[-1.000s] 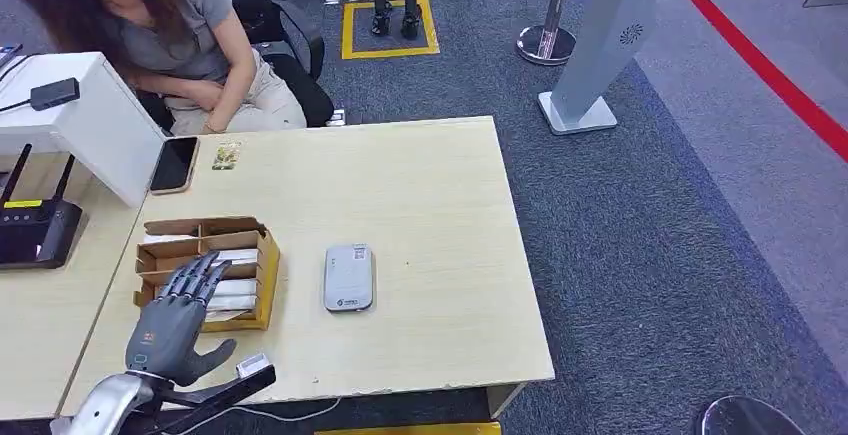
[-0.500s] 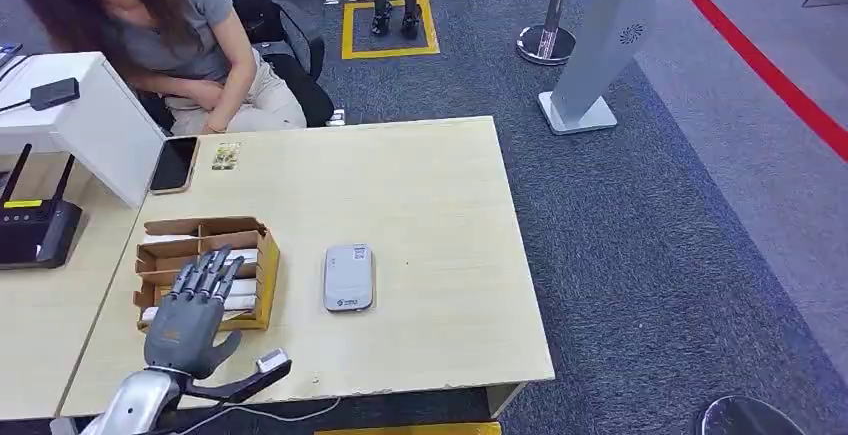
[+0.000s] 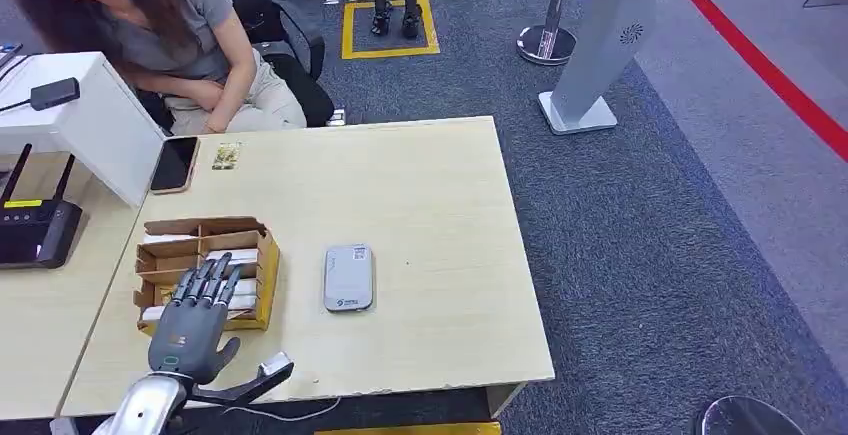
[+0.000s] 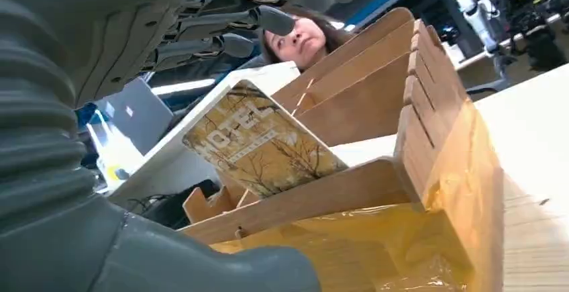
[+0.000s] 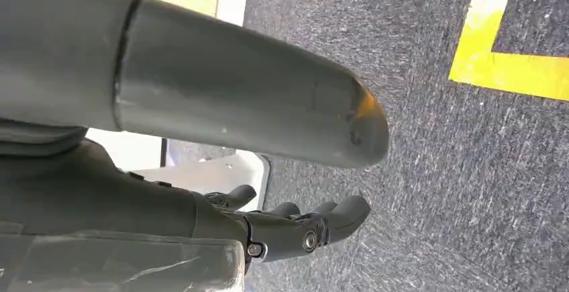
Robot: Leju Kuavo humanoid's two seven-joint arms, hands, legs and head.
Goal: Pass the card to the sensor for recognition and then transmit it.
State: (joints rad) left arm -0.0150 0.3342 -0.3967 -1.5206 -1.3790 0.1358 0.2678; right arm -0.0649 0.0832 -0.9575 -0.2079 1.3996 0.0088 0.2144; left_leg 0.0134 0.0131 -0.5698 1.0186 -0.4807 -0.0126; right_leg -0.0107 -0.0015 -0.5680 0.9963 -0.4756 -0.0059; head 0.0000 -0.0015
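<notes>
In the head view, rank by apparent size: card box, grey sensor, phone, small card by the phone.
1. Card box, clearly largest.
2. Grey sensor.
3. Phone; looks close to the sensor and lies farther from the camera, so their order is unsure.
4. Small card, smallest.

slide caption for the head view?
Robot's left hand hovers open over brown cardboard card box, beside grey rectangular card sensor on pale wooden table.

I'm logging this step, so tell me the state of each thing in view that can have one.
Left robot hand: open, fingers spread over the card box, holding nothing.
Right robot hand: hanging over the carpet, fingers curled, holding nothing.
Card box: open-topped, cards standing in its slots.
Front card: tilted in the box, not gripped.
Sensor: flat on the table, nothing on it.
Phone: screen dark.
</notes>
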